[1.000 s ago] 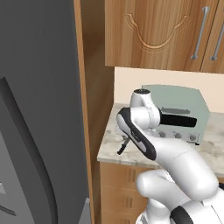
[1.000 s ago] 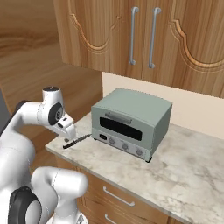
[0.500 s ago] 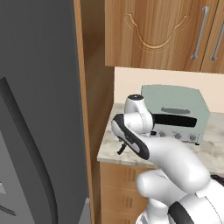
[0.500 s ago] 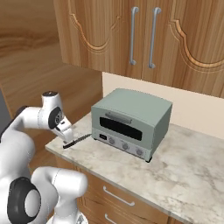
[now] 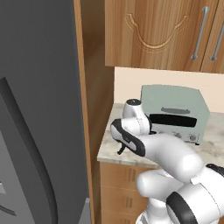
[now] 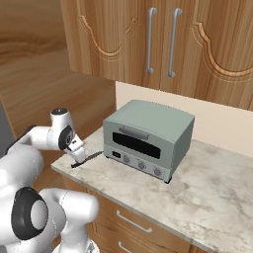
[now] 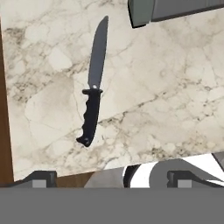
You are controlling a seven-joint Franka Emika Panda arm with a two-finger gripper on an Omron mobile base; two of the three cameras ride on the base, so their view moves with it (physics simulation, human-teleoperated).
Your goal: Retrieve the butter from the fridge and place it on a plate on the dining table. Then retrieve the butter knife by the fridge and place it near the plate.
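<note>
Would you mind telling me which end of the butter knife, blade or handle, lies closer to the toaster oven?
The blade end: on the butter knife, the slim grey blade tip points toward the toaster oven, while the black ribbed handle lies toward the counter edge.

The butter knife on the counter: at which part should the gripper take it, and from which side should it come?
Best at the black handle of the butter knife, coming straight down from above. It lies flat on the marble counter, so only its two long sides are free. The open gripper probably needs lining up across the handle's width.
</note>
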